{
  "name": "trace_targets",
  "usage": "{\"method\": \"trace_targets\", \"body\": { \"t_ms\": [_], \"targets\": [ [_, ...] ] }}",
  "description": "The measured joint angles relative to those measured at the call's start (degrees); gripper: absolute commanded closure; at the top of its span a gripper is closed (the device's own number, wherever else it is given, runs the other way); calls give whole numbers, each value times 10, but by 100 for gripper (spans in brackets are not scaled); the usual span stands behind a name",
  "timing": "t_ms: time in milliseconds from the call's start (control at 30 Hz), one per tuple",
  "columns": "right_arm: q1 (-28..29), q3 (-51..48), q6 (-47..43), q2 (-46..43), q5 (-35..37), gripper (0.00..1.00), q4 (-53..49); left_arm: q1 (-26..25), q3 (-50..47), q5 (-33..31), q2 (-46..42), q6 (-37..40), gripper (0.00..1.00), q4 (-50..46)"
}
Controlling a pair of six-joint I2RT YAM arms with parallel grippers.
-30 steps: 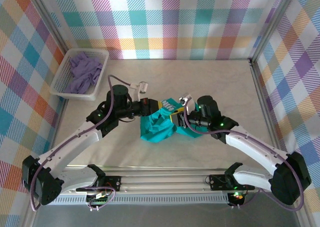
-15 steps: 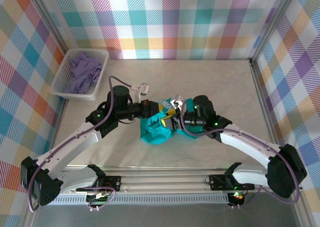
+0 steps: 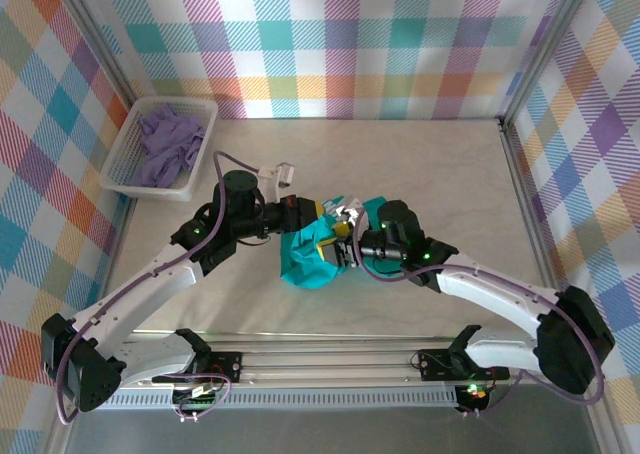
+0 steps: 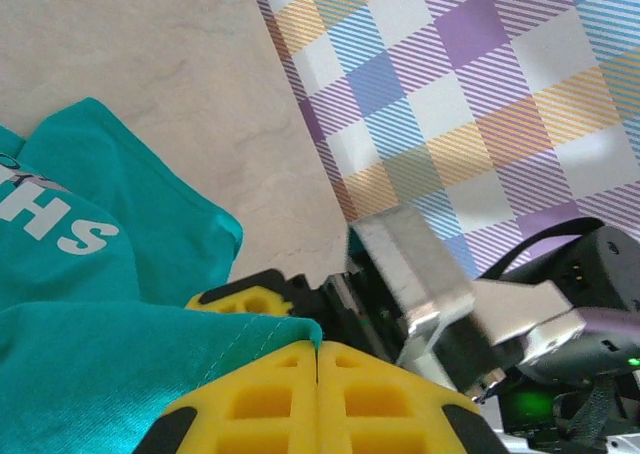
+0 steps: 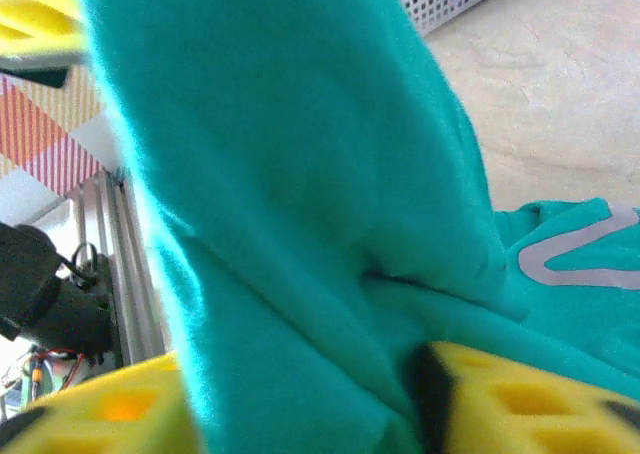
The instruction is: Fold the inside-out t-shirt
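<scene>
Jaws of the left gripper (image 4: 317, 349) are pressed flat together, and a teal hem of the shirt (image 3: 305, 264) is pinched in the seam between them. Over to the right gripper (image 5: 300, 409): its jaws stand part-way apart, with a thick bunch of the same cloth wedged between them. The shirt sits crumpled on the tabletop (image 3: 450, 164), well right of the basket (image 3: 120, 174) and nearer the arm bases. Both grippers meet over it, and pale lettering shows.

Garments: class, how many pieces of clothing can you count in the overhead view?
2. A teal-green cotton t-shirt is bunched at the middle of the table; a lavender-purple garment sits in the white mesh basket at far left. That heap may hide more.
</scene>
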Motion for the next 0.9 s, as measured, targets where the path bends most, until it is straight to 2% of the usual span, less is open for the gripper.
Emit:
{"method": "trace_targets", "body": {
  "t_ms": [67, 100, 133, 200, 333, 500, 633, 700, 767, 900],
  "targets": [
    [-1, 0, 3, 7, -7, 97, 5, 0, 2, -16, -2, 2, 99, -9],
    [-3, -2, 5, 7, -16, 100, 11, 0, 5, -31, -4, 5, 90, -21],
    [-9, -5, 9, 3, -28, 100, 26, 0, 7, -52, -7, 10, 75, -33],
    [-21, -22, 23, -7, -54, 100, 64, -1, 12, -106, -15, 22, 58, -62],
    [-48, -60, 68, -15, -85, 100, 142, -2, 14, -187, -34, 52, 41, -118],
    [-53, -69, 114, -2, -88, 100, 214, -2, -34, -198, -85, 49, 28, -125],
    [-53, -80, 133, 1, -85, 100, 259, -2, -100, -167, -104, 1, 27, -87],
    [-53, -87, 140, 1, -83, 100, 276, -2, -133, -138, -87, -36, 31, -42],
    [-53, -95, 144, 1, -81, 100, 289, -2, -151, -114, -59, -65, 41, 2],
    [-53, -116, 148, 0, -79, 100, 311, -1, -156, -79, -10, -105, 74, 100]
  ]
}}
